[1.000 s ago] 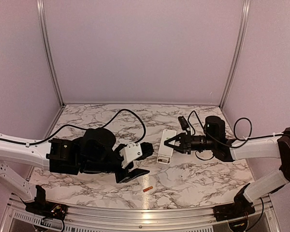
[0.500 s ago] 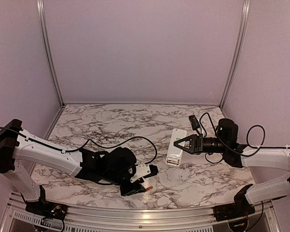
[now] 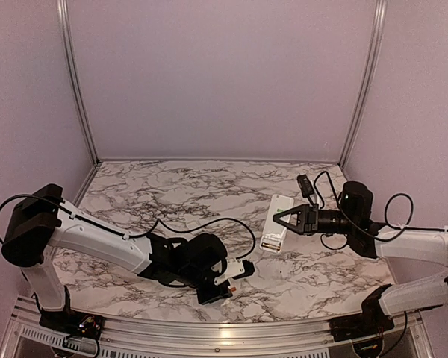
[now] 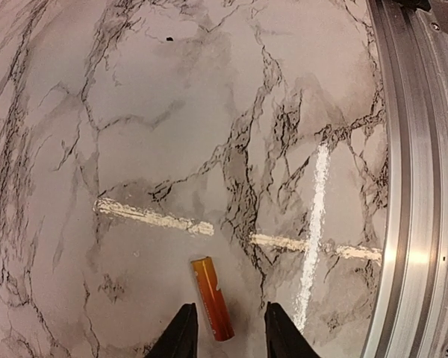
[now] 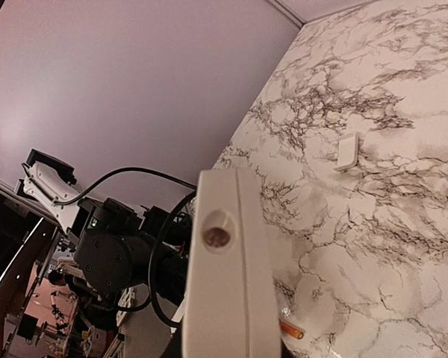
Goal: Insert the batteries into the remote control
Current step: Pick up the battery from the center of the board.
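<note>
One battery in reach: the orange-copper battery point(image 4: 211, 307) lies flat on the counter point(image 4: 172, 112), at 6 o'clock of the marble, close to its front edge.
Grip, left: the left pincer point(image 4: 231, 332) is partly open and holds nothing. Its two tips stand on either side of the battery's near end and seem just clear of it.
Change, left: a second ago this arm hung over mid-counter with the battery bare at its 5 o'clock. It has since swung round and dropped low over it.
Change, right: the right pincer point(image 3: 279, 221) is clamped on the remote control point(image 3: 269, 240) and has drawn it toward 3 o'clock.
Remote now: it is held tilted off the counter, at 3 o'clock of centre and well apart from the left arm.
Meaning: the pickup looks lined up, with only the squeeze left. Loading this battery is not yet begun.
Second battery: it already sits in the remote's open bay.
Around: a small white piece point(image 5: 347, 151) lies alone on the marble, perhaps the bay cover. A black cable point(image 3: 209, 222) loops behind the left arm.
In the way: the metal rail point(image 4: 411, 186) runs at 6 o'clock of the battery, near but not touching, so the outer tip has little room. The left wrist hides the battery from above.
</note>
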You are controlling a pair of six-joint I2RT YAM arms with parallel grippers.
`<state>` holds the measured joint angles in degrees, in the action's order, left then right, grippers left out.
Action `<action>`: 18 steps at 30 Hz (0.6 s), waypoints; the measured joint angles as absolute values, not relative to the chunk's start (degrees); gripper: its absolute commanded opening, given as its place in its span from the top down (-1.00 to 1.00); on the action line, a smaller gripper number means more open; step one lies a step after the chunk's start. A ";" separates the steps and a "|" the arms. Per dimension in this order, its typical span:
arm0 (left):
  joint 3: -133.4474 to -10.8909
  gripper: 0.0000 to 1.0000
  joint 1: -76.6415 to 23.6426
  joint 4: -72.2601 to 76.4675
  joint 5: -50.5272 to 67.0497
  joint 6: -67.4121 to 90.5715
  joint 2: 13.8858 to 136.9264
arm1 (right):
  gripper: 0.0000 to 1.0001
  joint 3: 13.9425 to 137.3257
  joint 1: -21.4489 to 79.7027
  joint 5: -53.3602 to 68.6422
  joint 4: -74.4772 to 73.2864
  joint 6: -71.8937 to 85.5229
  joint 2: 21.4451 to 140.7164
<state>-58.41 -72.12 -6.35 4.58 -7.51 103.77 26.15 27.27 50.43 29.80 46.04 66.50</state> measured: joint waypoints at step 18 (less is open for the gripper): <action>-60.75 0.96 -72.23 -7.88 0.80 -8.12 108.36 | 1.00 23.42 22.87 53.74 34.70 50.17 67.57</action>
<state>-60.75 -72.23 -7.88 0.80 -8.12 108.36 23.42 22.87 53.74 34.70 50.17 67.57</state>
